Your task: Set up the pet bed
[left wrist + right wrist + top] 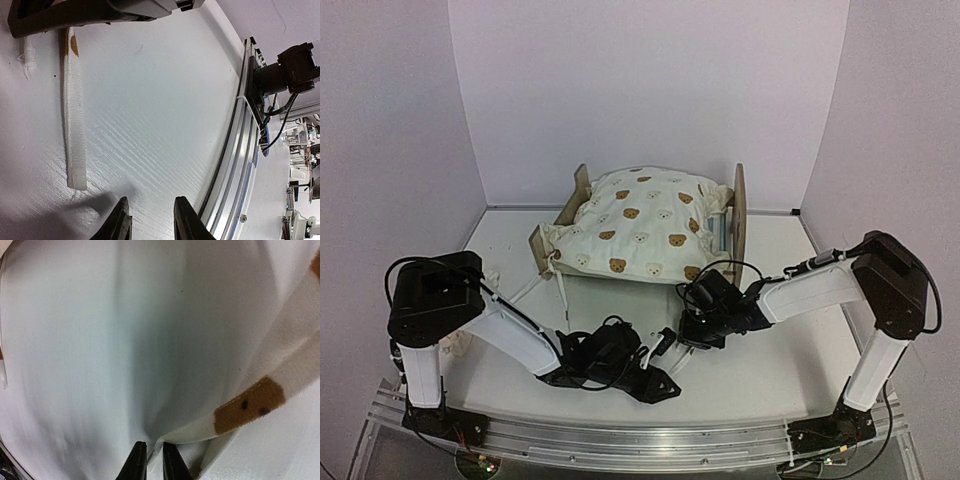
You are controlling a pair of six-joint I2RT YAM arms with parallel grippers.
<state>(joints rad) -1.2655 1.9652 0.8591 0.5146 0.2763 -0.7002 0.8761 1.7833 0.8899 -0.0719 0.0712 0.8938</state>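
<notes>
White table (770, 350) all round; the pet bed (738, 215) sits far-middle, long axis running across me, just beyond my right pincer (152, 461). Its tips stand nearly together at a cloth strap (250, 405), and I cannot tell if they grip it. My left pincer (152, 220), nearer to me, hangs parted and empty.

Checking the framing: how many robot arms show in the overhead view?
2: left arm at lower left, right arm at lower right, both reaching inward before the pet bed. None hidden.
</notes>
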